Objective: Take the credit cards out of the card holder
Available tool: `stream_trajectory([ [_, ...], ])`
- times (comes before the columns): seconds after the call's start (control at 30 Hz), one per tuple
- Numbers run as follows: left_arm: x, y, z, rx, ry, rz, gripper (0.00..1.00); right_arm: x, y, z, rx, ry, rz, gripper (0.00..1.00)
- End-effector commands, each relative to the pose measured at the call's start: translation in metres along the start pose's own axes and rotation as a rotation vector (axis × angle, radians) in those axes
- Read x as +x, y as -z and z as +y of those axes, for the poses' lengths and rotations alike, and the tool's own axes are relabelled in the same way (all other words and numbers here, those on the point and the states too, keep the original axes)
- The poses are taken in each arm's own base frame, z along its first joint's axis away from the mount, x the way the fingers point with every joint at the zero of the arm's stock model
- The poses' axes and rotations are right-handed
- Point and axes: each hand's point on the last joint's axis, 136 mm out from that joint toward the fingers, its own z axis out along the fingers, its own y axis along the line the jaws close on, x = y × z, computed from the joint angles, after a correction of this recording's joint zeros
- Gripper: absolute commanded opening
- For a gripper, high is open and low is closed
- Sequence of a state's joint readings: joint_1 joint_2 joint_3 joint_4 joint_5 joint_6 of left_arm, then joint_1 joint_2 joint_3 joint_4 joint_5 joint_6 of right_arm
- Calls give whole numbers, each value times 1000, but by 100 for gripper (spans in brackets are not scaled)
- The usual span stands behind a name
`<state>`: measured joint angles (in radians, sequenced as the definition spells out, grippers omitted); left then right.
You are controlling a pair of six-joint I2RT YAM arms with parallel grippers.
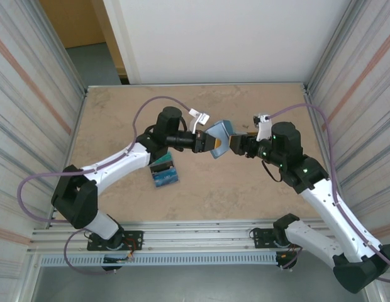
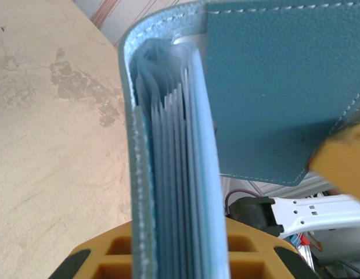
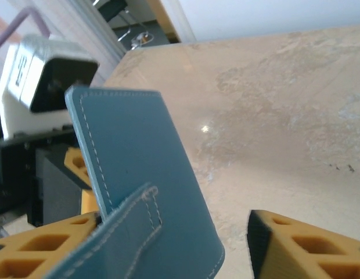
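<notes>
Holding the card holder (image 1: 221,129) up over the middle of the table (image 1: 258,195), the two arms are meeting tip to tip, so that the bifold is hanging open between them. The left gripper (image 1: 214,146) is pinching one edge of the holder. In the left wrist view its yellow fingers (image 2: 99,258) are sitting tight against both sides of the leather, apparently clamped, which is presenting the pleated card slots (image 2: 174,174) edge-on for access. The right gripper (image 1: 238,143) is standing with its fingers (image 3: 302,244) apart, the outer flap (image 3: 139,168) lying against one finger and clear of the other. Several credit cards (image 1: 165,172) are lying in a loose stack on the table beside the left forearm, apart from the holder. Whether any card is sitting in the slots cannot be told.
</notes>
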<state>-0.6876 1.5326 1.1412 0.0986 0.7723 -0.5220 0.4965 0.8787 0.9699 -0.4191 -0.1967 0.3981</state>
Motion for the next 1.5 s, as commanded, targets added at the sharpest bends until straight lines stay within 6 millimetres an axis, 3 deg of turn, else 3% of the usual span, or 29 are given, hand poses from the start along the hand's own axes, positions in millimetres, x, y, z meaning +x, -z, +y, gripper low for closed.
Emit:
stream_trajectory([
  [0.0, -18, 19, -38, 89, -74, 3, 2, 11, -5, 11, -81, 72, 43, 68],
  [0.13, -16, 23, -43, 132, -52, 54, 2, 20, -5, 18, -147, 124, 50, 69],
  [0.37, -13, 28, -57, 192, -71, 92, 6, 21, -9, 5, -88, 103, 47, 53],
  [0.53, -11, 27, -59, 225, -64, 99, 10, 23, -16, 15, -177, 45, 51, 51],
  [0.6, -11, 26, -60, 235, -60, 98, 13, 21, -18, 20, -221, 9, 42, 46],
  [0.77, -12, 26, -60, 248, -45, 83, 29, 16, -22, 18, -298, -117, 14, 22],
  [0.9, -13, 28, -57, 265, -16, 54, 44, 14, -23, 12, -315, -209, -8, 15],
  [1.03, -13, 28, -50, 265, 11, 24, 47, 13, -23, 9, -318, -249, -23, 13],
  [1.2, -11, 26, -44, 256, 23, 22, 40, 10, -19, 10, -319, -252, -44, 13],
  [1.47, -13, 27, -45, 253, 12, 18, 44, 12, -16, 3, -272, -251, -57, 13],
])
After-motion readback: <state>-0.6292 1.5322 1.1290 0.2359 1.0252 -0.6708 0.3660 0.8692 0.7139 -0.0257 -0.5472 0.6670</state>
